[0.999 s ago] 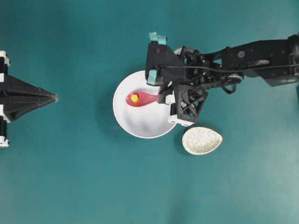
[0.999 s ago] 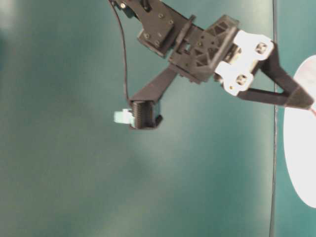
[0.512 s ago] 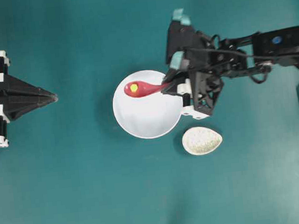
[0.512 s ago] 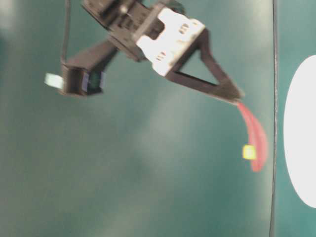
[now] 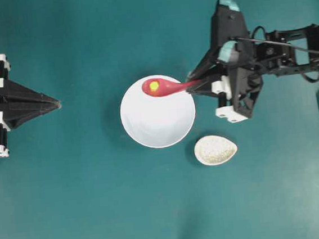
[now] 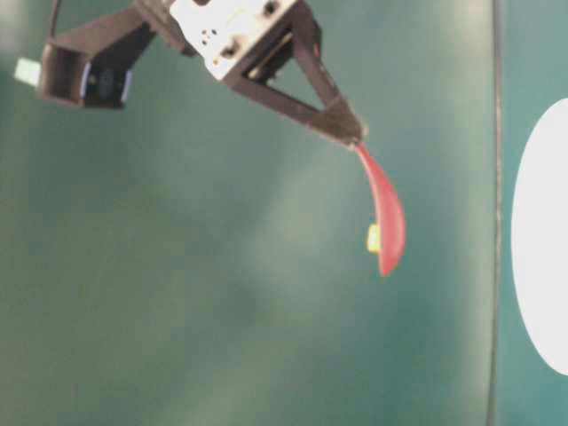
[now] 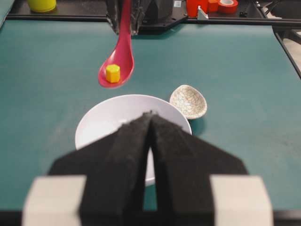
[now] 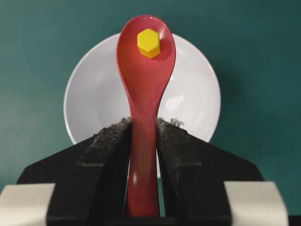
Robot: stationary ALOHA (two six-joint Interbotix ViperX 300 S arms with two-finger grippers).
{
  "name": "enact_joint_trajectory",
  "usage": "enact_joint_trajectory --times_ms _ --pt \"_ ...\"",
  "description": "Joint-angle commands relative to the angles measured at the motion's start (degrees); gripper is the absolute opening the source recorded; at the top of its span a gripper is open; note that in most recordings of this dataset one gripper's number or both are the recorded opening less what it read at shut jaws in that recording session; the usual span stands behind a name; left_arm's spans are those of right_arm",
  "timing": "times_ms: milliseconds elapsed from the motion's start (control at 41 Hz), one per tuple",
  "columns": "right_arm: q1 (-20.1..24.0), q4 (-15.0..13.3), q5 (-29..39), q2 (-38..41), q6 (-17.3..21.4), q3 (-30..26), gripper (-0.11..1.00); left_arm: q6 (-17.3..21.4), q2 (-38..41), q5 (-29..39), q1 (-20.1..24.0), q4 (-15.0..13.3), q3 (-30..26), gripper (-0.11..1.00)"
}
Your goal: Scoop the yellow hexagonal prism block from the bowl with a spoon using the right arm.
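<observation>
1. A plain teal table (image 5: 88,205) fills the overhead view; its surface is matte and bare around the dishes.
2. In the left wrist view a dark ledge runs along the far edge of the table, with a yellow container (image 7: 41,4) at its left end and red-orange items (image 7: 209,5) toward the right.
3. The bowl (image 5: 158,119) sits near the middle of the table, round and white, with nothing visible inside it.
4. A small speckled teardrop dish (image 5: 215,149) lies just beside the bowl, on the side nearer the right arm, apart from the rim.
5. The right gripper (image 8: 143,136) has its padded fingers clamped on the handle of the spoon (image 8: 146,70), which is held in the air above the bowl's far edge; the table-level view shows it clear of the bowl.
6. The yellow hexagonal prism block (image 8: 149,43) rests in the spoon's scoop, near the tip.
7. The left gripper (image 5: 56,104) is well apart from the bowl at the left side of the table, its fingers pressed together on nothing.
8. Nothing lies between the spoon and the bowl.
</observation>
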Motion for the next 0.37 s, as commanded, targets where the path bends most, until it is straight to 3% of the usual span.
enact_joint_trajectory --times_ms 0,341 --pt "0.1 0.0 -1.6 -2.8 0.1 0.2 0.24 -0.1 0.2 -0.9 0.0 0.2 -0.6 -0.01" --pt "0.1 0.0 -4.9 -6.9 0.1 3.2 0.24 -0.1 1.0 -1.8 -0.1 0.2 -0.6 -0.01"
